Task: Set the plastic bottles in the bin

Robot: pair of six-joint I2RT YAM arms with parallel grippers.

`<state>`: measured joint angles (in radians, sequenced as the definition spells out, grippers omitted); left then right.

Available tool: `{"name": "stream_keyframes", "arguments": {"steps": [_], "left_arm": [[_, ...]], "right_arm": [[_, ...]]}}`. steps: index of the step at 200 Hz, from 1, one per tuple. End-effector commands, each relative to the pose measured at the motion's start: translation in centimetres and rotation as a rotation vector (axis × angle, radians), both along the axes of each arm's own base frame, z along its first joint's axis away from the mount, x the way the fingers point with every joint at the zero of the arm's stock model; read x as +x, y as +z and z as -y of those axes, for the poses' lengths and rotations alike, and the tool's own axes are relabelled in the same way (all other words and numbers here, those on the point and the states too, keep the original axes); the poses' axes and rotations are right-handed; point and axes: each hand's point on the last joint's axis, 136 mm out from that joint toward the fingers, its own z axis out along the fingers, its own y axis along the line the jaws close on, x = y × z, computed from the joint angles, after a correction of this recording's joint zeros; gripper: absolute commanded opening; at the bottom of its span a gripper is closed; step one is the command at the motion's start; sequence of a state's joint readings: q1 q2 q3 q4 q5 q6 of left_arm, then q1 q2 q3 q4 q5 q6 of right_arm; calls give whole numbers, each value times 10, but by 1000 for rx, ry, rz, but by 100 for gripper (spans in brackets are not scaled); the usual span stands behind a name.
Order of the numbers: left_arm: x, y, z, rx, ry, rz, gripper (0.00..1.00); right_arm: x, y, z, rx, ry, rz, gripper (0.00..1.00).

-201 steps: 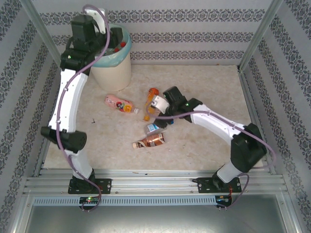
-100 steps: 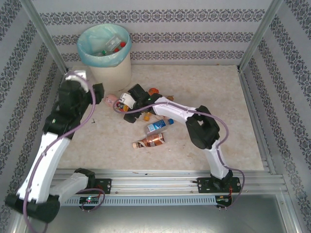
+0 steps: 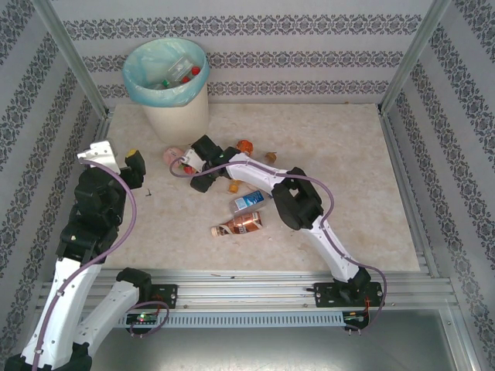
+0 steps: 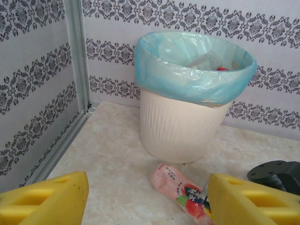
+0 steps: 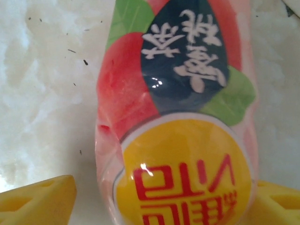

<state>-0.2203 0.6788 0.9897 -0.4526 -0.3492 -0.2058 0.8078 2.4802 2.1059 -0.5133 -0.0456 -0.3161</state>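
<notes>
Pulling back to 9 o'clock since half a second ago, the left arm is giving way while the right arm is stretching farther across the bench (image 3: 348, 170) toward 10 o'clock. At 11 o'clock the bin (image 3: 179, 116) is standing tall, with several bottles (image 3: 182, 71) lying inside its turquoise liner (image 3: 139, 89). The left pincer (image 4: 147, 201) is hanging released and empty, facing the bin. The right pincer (image 5: 154, 206) is straddling the pink bottle (image 5: 178, 93), which is lying on its side at 5 o'clock of the bin. A sliver of bench is showing between one finger and the label, so the jaws are not yet clenched. A brown bottle (image 3: 238, 225), a blue-labelled bottle (image 3: 249, 202) and orange bottles (image 3: 245, 146) are waiting near centre.

Risks, as judged here: the round, glossy bottle may be rolling or squirting free as the fingers are closing. The long reach is leaving little margin over the bench. The two arms are working close together and may be clipping each other on the lift.
</notes>
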Motion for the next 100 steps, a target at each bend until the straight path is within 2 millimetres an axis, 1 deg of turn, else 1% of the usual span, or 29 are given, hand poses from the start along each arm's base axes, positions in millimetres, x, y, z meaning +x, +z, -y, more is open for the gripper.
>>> {"name": "stream_keyframes", "arguments": {"steps": [1, 14, 30, 42, 44, 60, 66, 70, 74, 76, 77, 78, 80, 82, 83, 86, 87, 92, 100], "left_arm": [[3, 13, -4, 5, 15, 59, 68], [3, 14, -4, 3, 19, 65, 68], [4, 15, -3, 3, 14, 70, 68], [5, 17, -2, 6, 9, 76, 69], [5, 17, -2, 7, 9, 75, 68], [6, 24, -2, 11, 6, 90, 68], [6, 27, -2, 14, 7, 94, 68], [7, 30, -1, 14, 4, 100, 68], [7, 32, -1, 14, -1, 106, 69], [7, 34, 0, 14, -3, 107, 69], [7, 35, 0, 14, -5, 109, 69], [7, 35, 0, 13, -7, 111, 69], [7, 36, 1, 14, -11, 111, 69], [8, 38, 2, 14, -16, 114, 69], [8, 38, 2, 14, -18, 115, 69], [8, 41, 4, 12, -28, 121, 69], [8, 42, 4, 13, -31, 123, 70], [8, 46, 8, 13, -51, 129, 73], [10, 52, 15, 8, -96, 141, 76]], "right_arm": [[-4, 0, -1, -23, 0, -16, 73], [-6, 5, -2, -12, 5, -17, 65], [-7, 16, -1, -5, 6, -13, 60], [-10, 29, 1, 11, 6, -3, 55], [-11, 29, 1, 12, 6, -6, 55], [-18, 52, 3, 57, 19, 6, 48], [-22, 60, 4, 76, 24, 10, 48], [-25, 70, 4, 95, 28, 18, 47], [-28, 73, 6, 102, 30, 16, 47], [-28, 79, 6, 115, 29, 22, 47], [-30, 77, 7, 113, 29, 18, 47], [-30, 82, 6, 124, 30, 25, 47], [-33, 81, 8, 123, 32, 17, 46], [-35, 86, 9, 134, 32, 20, 46], [-36, 83, 10, 131, 33, 14, 45], [-39, 88, 10, 145, 36, 15, 45], [-40, 88, 11, 145, 37, 12, 45], [-45, 100, 12, 173, 43, 22, 45], [-55, 109, 17, 200, 47, 22, 45]]}}
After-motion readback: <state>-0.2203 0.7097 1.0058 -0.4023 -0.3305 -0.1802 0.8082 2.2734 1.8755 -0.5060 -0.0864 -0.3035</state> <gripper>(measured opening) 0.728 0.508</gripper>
